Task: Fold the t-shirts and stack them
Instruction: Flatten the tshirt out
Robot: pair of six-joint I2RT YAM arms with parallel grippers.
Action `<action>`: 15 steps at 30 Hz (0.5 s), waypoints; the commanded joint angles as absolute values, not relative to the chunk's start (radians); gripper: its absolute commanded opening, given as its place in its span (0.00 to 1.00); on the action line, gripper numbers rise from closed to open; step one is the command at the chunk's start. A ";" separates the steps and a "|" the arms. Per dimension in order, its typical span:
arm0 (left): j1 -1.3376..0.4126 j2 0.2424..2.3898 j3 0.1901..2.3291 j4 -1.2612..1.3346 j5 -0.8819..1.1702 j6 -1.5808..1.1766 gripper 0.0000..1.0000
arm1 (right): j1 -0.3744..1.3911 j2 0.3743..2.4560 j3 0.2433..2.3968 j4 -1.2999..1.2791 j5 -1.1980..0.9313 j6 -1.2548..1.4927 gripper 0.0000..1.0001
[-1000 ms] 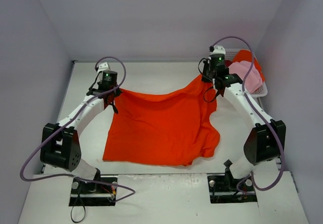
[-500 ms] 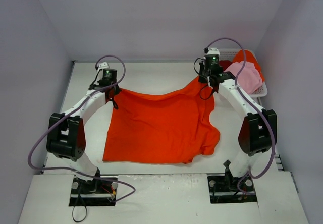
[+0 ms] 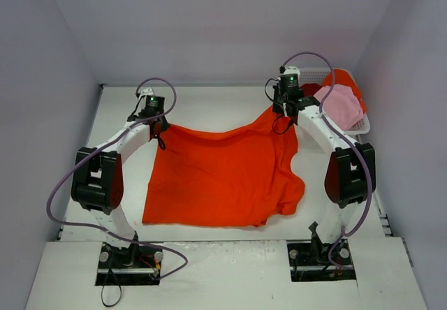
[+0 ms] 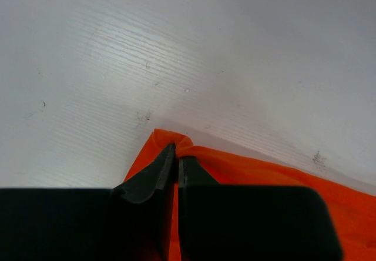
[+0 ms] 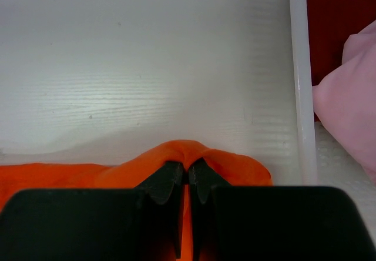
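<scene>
Left of the white plastic lattice basket [image 3: 364, 123], large bright orange-red cloth t-shirt [image 3: 223, 177] is spread out, its raised far edge stretching sideways away from basket. Left gripper [image 4: 176, 155] and right gripper [image 5: 188, 176] are clamping its far corners, right one nearest basket.

I see the orange-red t-shirt [image 3: 223, 177] spread open at frame centre; pink t-shirt [image 3: 341, 106] crumpled, upper right.

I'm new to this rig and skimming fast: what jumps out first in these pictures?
The big orange-red t-shirt spread across the table, its two far corners pinched in the shut left gripper and right gripper. At far right, a white basket holds a pink t-shirt.
</scene>
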State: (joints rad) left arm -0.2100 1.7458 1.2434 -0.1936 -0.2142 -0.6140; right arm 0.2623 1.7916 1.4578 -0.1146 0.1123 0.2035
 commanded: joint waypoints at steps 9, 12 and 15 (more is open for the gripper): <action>-0.166 1.782 1.313 -0.110 -0.176 -0.638 0.00 | 0.256 1.844 1.542 -0.025 0.155 0.199 0.00; -0.166 1.799 1.325 -0.117 -0.167 -0.638 0.00 | 0.253 1.856 1.546 -0.021 0.156 0.199 0.00; -0.164 1.809 1.333 -0.114 -0.160 -0.640 0.00 | 0.250 1.870 1.555 -0.017 0.156 0.199 0.00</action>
